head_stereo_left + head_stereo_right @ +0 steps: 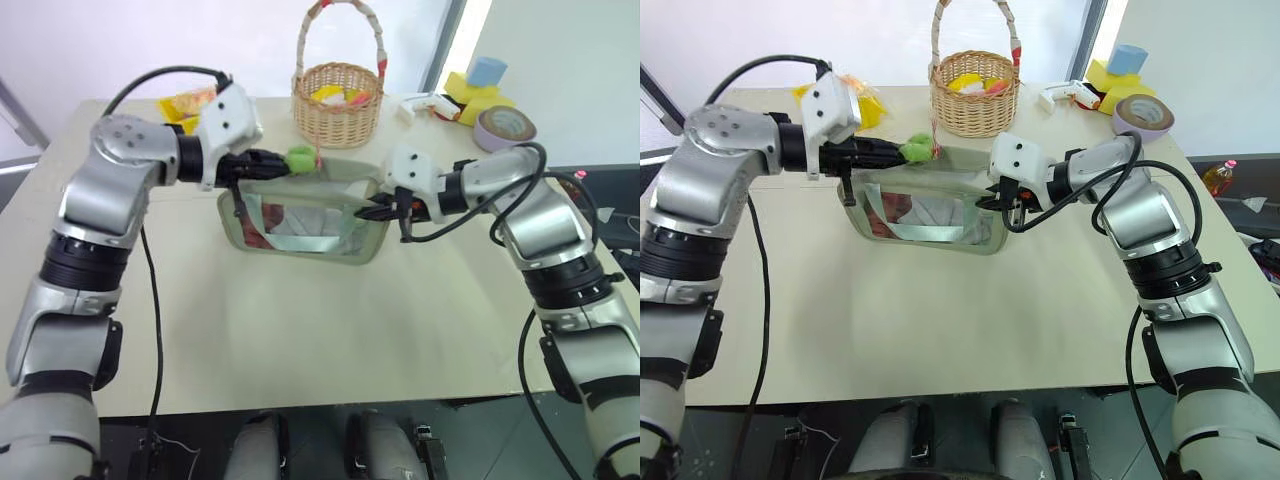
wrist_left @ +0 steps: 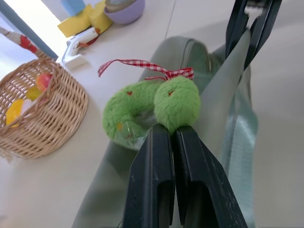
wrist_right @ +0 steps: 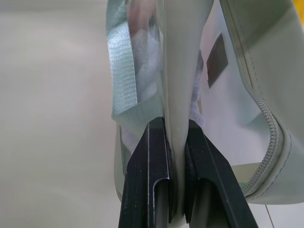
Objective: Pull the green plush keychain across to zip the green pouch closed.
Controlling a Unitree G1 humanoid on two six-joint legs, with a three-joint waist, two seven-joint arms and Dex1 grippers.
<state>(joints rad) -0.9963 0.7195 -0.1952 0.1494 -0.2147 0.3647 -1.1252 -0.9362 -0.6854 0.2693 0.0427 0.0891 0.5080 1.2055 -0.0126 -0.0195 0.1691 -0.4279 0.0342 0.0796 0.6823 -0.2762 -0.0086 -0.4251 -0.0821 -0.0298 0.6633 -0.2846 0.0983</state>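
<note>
Left gripper point(image 1: 285, 163) jaws clamp green plush keychain point(image 1: 301, 158) to zip; right gripper point(image 1: 378, 212) jaws pinch green pouch point(image 1: 300, 215) edge, bracing it before the wicker basket point(image 1: 337, 102).

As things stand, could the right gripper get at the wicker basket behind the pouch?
Probably not right away. The right gripper is shut on the end of the green pouch, so it would have to let go first. Beyond that, the wicker basket stands just behind the pouch with nothing between.
</note>
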